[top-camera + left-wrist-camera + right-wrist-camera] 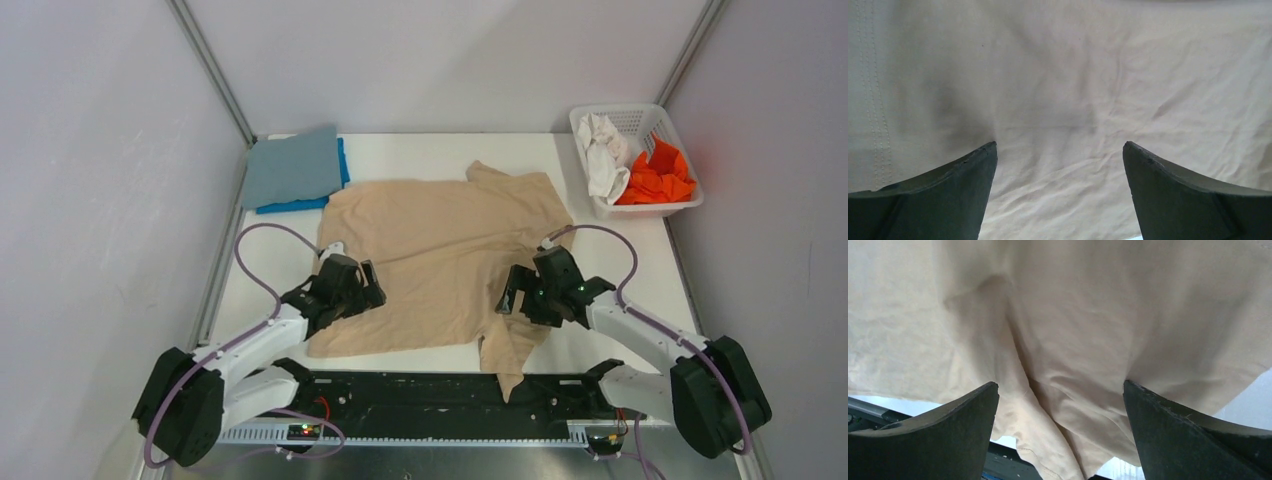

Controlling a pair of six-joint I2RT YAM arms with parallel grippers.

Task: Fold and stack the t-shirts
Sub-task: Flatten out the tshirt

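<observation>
The tan t-shirt (440, 260) lies spread across the middle of the table, one sleeve hanging over the near edge. My left gripper (368, 285) is open over the shirt's left edge; the left wrist view shows flat tan cloth (1058, 100) between its fingers and a stitched hem off to the left. My right gripper (512, 290) is open over the shirt's right side, with rumpled tan folds (1068, 355) between its fingers. A folded grey-blue shirt (292, 167) lies on a bright blue shirt (300, 205) at the back left. A white shirt (603, 150) and an orange shirt (655, 177) lie crumpled in the basket.
The white lattice basket (655, 112) stands at the back right corner. Grey walls close the table on three sides. The black rail (430, 395) with the arm bases runs along the near edge.
</observation>
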